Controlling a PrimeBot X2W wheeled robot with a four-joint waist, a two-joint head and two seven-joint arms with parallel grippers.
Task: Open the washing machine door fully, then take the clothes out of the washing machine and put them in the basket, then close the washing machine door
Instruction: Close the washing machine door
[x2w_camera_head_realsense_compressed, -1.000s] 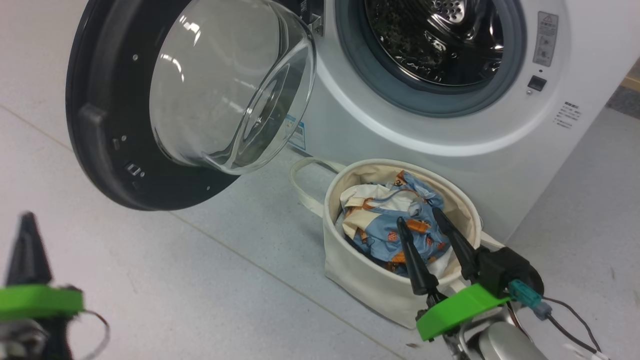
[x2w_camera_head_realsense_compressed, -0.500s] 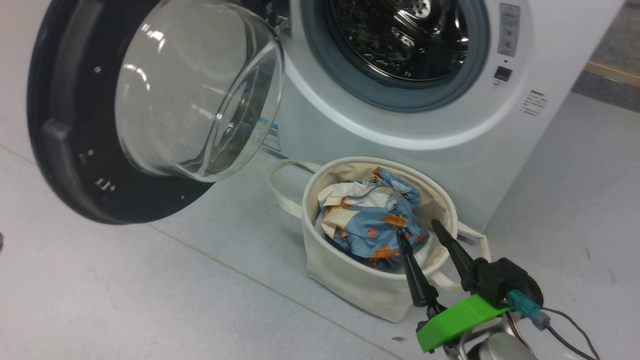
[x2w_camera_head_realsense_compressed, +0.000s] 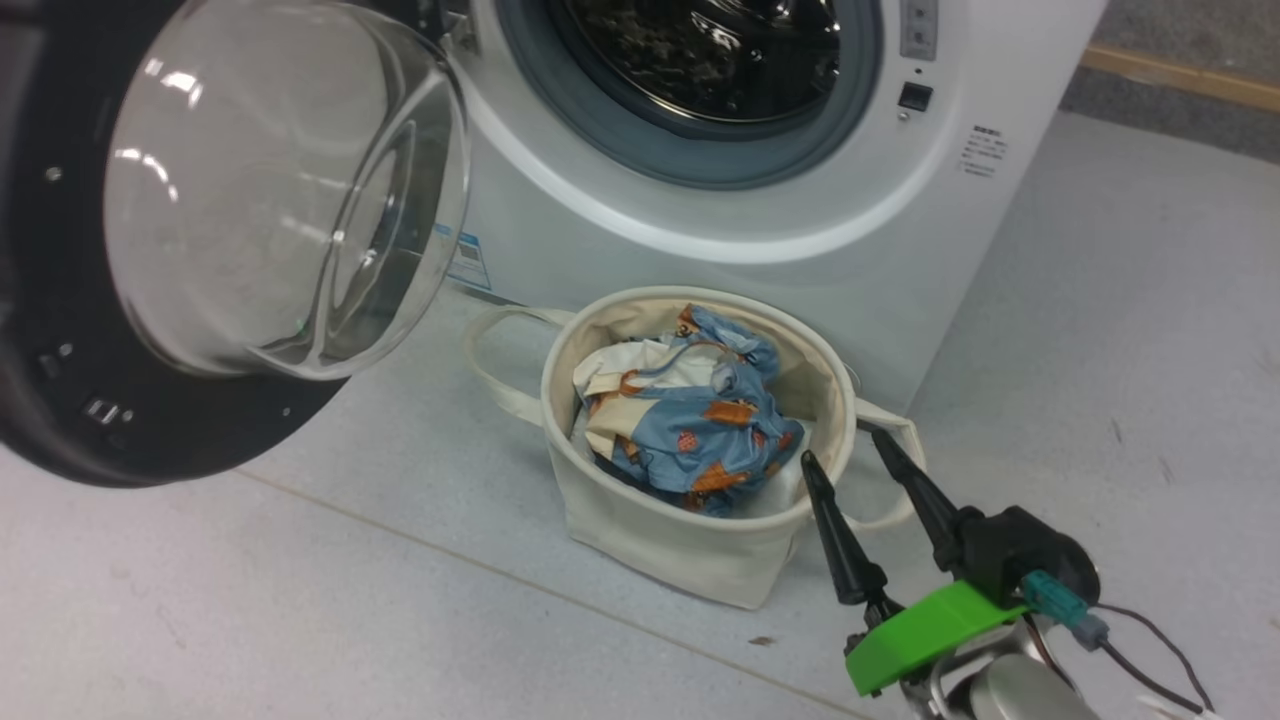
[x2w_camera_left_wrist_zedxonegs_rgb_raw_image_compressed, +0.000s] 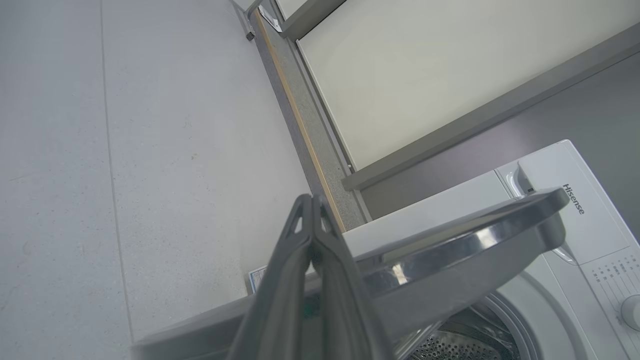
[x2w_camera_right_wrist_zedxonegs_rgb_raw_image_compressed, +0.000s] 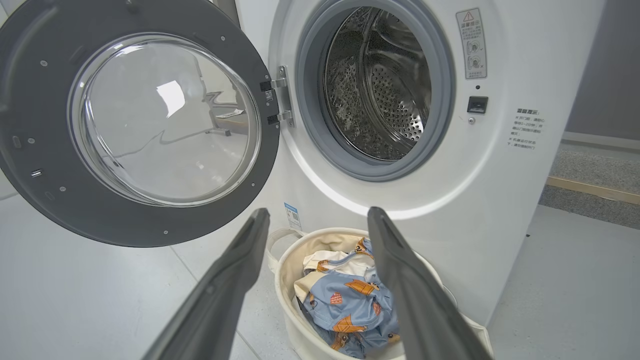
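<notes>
Since clothes (x2w_camera_head_realsense_compressed: 700, 430) fill the basket (x2w_camera_head_realsense_compressed: 650, 530) ahead of the splayed right claw (x2w_camera_head_realsense_compressed: 842, 445), pinched-together left claw (x2w_camera_left_wrist_zedxonegs_rgb_raw_image_compressed: 311, 200) probably shoves the door (x2w_camera_left_wrist_zedxonegs_rgb_raw_image_compressed: 450, 235) beside it shut next.

Just past the right gripper (x2w_camera_head_realsense_compressed: 843, 444), the basket (x2w_camera_head_realsense_compressed: 650, 535) is soft cloth. The washing machine door (x2w_camera_head_realsense_compressed: 235, 215) has shiny, smooth glass.

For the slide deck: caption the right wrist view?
Right gripper, fingers spread, by the basket of clothes; washing machine door open, drum looks empty.
</notes>
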